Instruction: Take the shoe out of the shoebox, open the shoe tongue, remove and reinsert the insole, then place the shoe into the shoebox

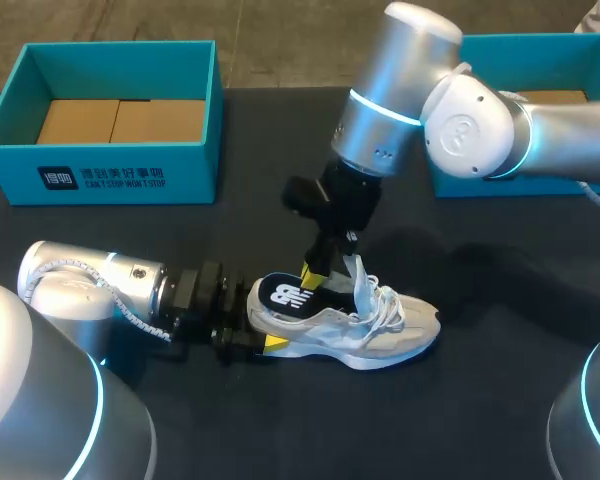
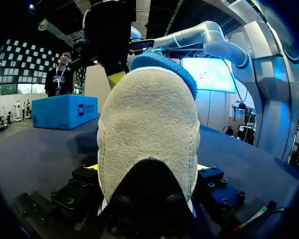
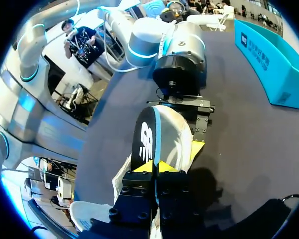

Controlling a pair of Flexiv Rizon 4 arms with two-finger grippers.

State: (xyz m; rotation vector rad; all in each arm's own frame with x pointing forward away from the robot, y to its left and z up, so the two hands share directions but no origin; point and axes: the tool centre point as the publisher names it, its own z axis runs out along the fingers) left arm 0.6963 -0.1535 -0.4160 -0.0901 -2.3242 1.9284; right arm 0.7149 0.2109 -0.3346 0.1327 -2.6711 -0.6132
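Observation:
A grey and white sneaker (image 1: pixel 365 325) lies on the black table, toe to the right. My left gripper (image 1: pixel 265 340) comes in low from the left, its fingers standing wide on either side of the heel (image 2: pixel 147 134) and pressing it. My right gripper (image 1: pixel 312 277) reaches down from above over the shoe's opening. It is shut on the edge of the black insole (image 3: pixel 144 137), which has a white logo and a blue underside (image 2: pixel 162 64). The insole (image 1: pixel 285 293) stands tilted up at the heel end. The tongue (image 1: pixel 361 283) is pulled up.
A teal shoebox (image 1: pixel 105 170) with a cardboard insert stands open at the back left. A second teal box (image 1: pixel 540 60) sits at the back right, partly behind my right arm. Dark table surface lies in front and to the right of the shoe.

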